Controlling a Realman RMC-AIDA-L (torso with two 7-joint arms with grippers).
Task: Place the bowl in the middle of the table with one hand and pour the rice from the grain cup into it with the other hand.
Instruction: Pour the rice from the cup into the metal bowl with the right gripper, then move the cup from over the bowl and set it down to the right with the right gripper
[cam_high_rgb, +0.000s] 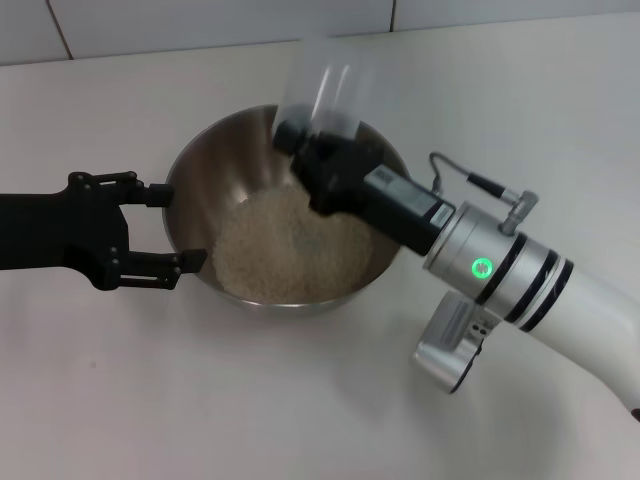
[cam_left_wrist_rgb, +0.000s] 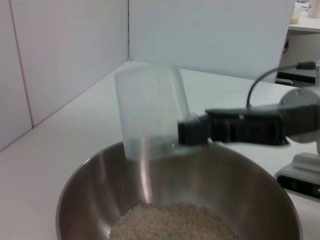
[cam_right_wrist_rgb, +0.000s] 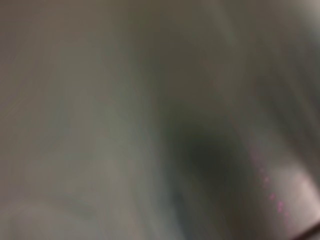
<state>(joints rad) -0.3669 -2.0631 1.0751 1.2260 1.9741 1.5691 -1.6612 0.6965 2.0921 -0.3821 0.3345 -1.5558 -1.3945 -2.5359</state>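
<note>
The steel bowl (cam_high_rgb: 190, 180) stands on the white table (cam_high_rgb: 120, 390) and holds a heap of pale rice (cam_high_rgb: 285, 250). My right gripper (cam_high_rgb: 305, 135) is shut on the clear grain cup (cam_high_rgb: 325, 85) and holds it tipped above the bowl's far rim. The cup looks empty. In the left wrist view the cup (cam_left_wrist_rgb: 150, 112) hangs over the bowl (cam_left_wrist_rgb: 85, 185) and the rice (cam_left_wrist_rgb: 172, 222), with the right gripper's finger (cam_left_wrist_rgb: 192, 132) on its side. My left gripper (cam_high_rgb: 178, 227) is open beside the bowl's left wall. The right wrist view shows only blur.
White wall panels (cam_high_rgb: 200, 25) run along the table's far edge, and they also show in the left wrist view (cam_left_wrist_rgb: 65, 55). My right arm (cam_high_rgb: 520, 275) reaches in from the lower right, across the table beside the bowl. Bare tabletop lies in front of the bowl.
</note>
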